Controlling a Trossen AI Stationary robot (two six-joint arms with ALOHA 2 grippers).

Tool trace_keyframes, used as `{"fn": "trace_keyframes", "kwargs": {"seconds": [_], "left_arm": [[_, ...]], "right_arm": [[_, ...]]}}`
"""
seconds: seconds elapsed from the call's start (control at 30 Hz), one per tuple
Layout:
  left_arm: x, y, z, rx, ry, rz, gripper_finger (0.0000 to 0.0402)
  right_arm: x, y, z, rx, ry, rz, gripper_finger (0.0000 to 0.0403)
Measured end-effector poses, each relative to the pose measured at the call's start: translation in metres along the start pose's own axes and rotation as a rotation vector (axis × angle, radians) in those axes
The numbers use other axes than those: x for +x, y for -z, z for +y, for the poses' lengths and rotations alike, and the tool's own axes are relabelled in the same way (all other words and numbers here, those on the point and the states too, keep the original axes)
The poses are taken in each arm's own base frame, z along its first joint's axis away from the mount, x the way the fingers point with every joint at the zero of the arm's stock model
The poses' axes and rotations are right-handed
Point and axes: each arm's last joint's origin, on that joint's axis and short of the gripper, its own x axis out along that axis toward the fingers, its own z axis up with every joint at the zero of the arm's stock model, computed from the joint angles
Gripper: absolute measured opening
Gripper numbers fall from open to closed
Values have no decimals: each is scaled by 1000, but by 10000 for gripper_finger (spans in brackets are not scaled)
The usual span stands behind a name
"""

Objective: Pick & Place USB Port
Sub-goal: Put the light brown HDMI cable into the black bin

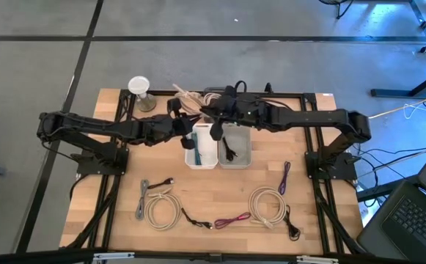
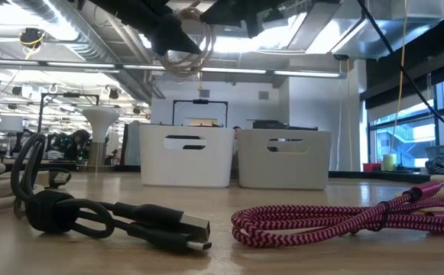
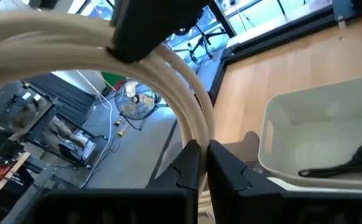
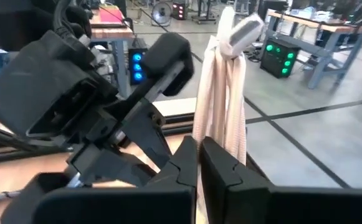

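Note:
A coiled beige USB cable [image 1: 186,97] hangs in the air over the far part of the table, behind two white bins [image 1: 202,155] [image 1: 236,154]. In the low view the coil [image 2: 185,47] hangs well above the bins. My left gripper [image 3: 200,163] reaches in from the table's left and is shut on the coil. My right gripper [image 4: 198,163] reaches in from the right and is shut on the same bundle. The left bin holds a teal cable, and the right bin holds a black cable [image 3: 346,158]. My left gripper pinches the beige strands [image 3: 196,118] between its two fingers where the loop curves down into them. The coil is lifted clear of the table. My right gripper holds the cable too, farther along the loop [image 3: 115,46]. My right gripper pinches the gathered strands of the bundle [image 4: 221,124] between its two fingers. The bundle rises beyond the fingers and ends in a silver connector [image 4: 243,30]. It is clear of the table.
Nearer on the table lie two beige coils [image 1: 161,210] [image 1: 270,202], a grey cable [image 1: 143,194], a purple cable [image 1: 284,176], a magenta cable [image 1: 231,218] and a black cable [image 2: 107,214]. A white stand [image 1: 139,92] is at the far left corner.

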Motion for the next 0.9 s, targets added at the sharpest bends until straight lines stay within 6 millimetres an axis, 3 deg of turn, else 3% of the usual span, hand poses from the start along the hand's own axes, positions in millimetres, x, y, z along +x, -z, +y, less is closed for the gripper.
{"fn": "trace_keyframes", "kwargs": {"seconds": [0.23,0.33,0.47,0.7,0.9], "left_arm": [[1,4,-3,19,10,26,44],[0,0,0,7,-4,0,54],[0,1,-2,27,18,-4,67],[-3,-2,-4,7,-14,-2,104],[-3,-4,-2,-29,-36,-22,132]], "right_arm": [[-33,-12,-14,-67,228,81,0],[-40,-9,-19,-94,339,147,0],[-43,-4,-20,-103,358,205,0],[-48,16,-38,-44,460,391,0],[-43,25,-52,59,473,385,0]]}}
